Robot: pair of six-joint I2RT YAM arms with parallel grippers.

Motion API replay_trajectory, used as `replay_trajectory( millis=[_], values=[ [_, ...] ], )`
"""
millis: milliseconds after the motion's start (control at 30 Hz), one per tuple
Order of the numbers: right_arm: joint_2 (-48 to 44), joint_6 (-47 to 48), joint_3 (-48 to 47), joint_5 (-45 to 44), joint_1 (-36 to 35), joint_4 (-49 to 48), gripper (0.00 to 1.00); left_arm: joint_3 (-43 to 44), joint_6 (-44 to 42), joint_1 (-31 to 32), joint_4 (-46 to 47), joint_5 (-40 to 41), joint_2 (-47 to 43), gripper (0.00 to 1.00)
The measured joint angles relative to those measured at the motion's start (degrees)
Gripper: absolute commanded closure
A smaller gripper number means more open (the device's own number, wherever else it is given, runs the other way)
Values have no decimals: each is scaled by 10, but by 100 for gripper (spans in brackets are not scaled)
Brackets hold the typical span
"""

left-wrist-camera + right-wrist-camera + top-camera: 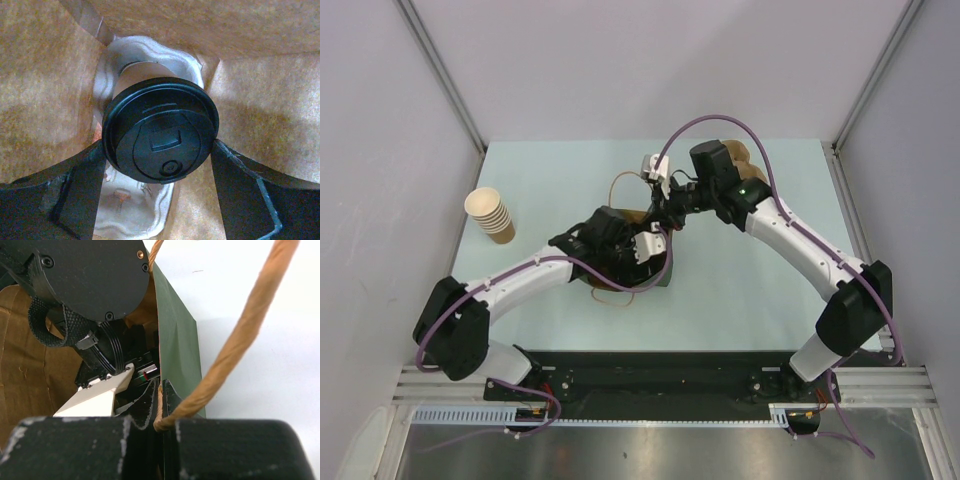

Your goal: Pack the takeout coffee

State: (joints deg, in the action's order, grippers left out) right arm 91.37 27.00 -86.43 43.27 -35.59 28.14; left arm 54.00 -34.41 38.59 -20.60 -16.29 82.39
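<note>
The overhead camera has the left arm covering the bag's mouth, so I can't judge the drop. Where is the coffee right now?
Observer: Inside the paper bag. The takeout coffee is lid up, gripped at the rim by the left tool, over a white pulp tray at the bottom. I cannot tell whether it is seated.
Operator: And what is keeping the bag open?
Observer: The right tool is shut on the bag's twisted paper handle.
</note>
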Motion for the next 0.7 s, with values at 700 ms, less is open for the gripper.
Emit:
replay_trajectory(
  millis=[700],
  values=[
    [-59, 48, 50, -33, -50, -29, 100, -117, -17, 37, 115, 87, -112, 100]
  ],
)
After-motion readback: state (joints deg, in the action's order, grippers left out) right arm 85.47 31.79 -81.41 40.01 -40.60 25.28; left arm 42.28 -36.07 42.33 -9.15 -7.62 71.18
